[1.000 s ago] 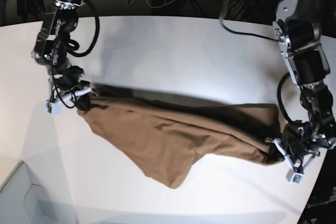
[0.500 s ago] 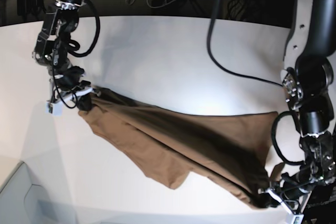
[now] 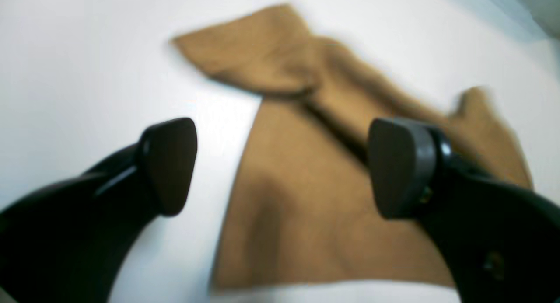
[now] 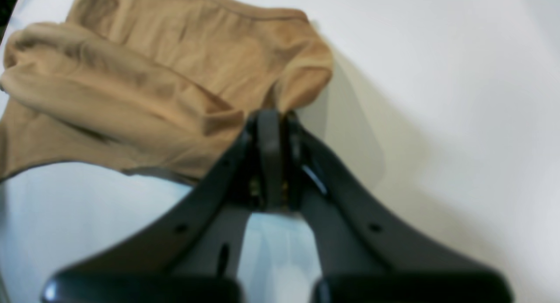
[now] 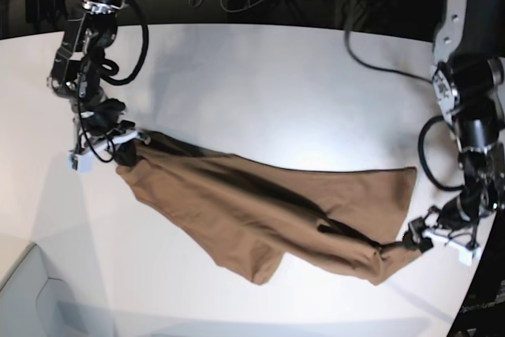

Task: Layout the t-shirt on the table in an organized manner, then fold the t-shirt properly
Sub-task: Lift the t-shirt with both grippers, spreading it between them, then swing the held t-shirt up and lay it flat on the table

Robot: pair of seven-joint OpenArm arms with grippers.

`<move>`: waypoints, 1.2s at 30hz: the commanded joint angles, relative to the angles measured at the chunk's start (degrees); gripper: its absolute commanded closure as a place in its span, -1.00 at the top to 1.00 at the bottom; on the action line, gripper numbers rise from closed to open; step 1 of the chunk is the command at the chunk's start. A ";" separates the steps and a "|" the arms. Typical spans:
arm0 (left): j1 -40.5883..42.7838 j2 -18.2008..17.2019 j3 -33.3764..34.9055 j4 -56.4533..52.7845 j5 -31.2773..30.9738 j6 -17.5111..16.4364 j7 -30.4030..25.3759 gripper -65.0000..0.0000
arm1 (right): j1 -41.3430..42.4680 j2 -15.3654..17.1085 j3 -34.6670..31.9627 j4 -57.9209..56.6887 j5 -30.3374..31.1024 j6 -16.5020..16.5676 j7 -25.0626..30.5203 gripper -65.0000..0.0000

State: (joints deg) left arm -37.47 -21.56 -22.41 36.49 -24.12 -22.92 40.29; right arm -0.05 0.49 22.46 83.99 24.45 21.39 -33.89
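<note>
The left gripper [image 3: 280, 167] hangs with jaws spread wide and nothing between them, just off the corner of the t-shirt [image 5: 260, 211] near the table's [image 5: 260, 84] near right edge in the base view — that corner of cloth lies loose on the white top. The tan garment stretches in a twisted, creased band from there across the middle of the table toward the far left edge, where the right gripper [image 4: 271, 123] has its jaws pressed together, pinching a bunched fold of fabric. The job appears to be in the laying-out step, no fold begun. The next move likely calls for the free claw to take a fresh hold on a hem or sleeve and pull the cloth flat. No brand, label or legible writing shows.
</note>
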 commanded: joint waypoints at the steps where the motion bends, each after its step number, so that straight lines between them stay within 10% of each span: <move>1: 2.00 -0.11 0.04 3.29 -3.27 -1.04 -0.60 0.83 | 0.63 0.34 0.00 1.16 1.09 0.55 1.14 -1.00; 7: 18.88 2.62 0.13 18.24 -9.51 -0.51 -1.04 0.83 | 0.63 0.34 0.00 1.07 1.09 0.55 1.14 -1.00; 14: 20.37 7.63 0.13 18.32 -0.19 -0.51 -1.22 0.74 | 0.54 0.52 -2.11 0.98 1.09 0.55 1.14 -1.00; 23: 19.58 8.77 0.04 19.03 3.33 -0.51 -2.54 -1.00 | 0.63 0.61 -2.46 0.98 1.09 0.55 1.14 -1.00; 36: 19.50 8.42 -16.40 46.45 -6.43 -0.60 18.30 -0.99 | 0.36 0.87 -2.37 15.05 1.09 0.55 0.00 -1.00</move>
State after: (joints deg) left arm -16.58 -12.32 -38.59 81.80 -29.63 -23.44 60.12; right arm -0.34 0.93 19.90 98.04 24.73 21.61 -35.18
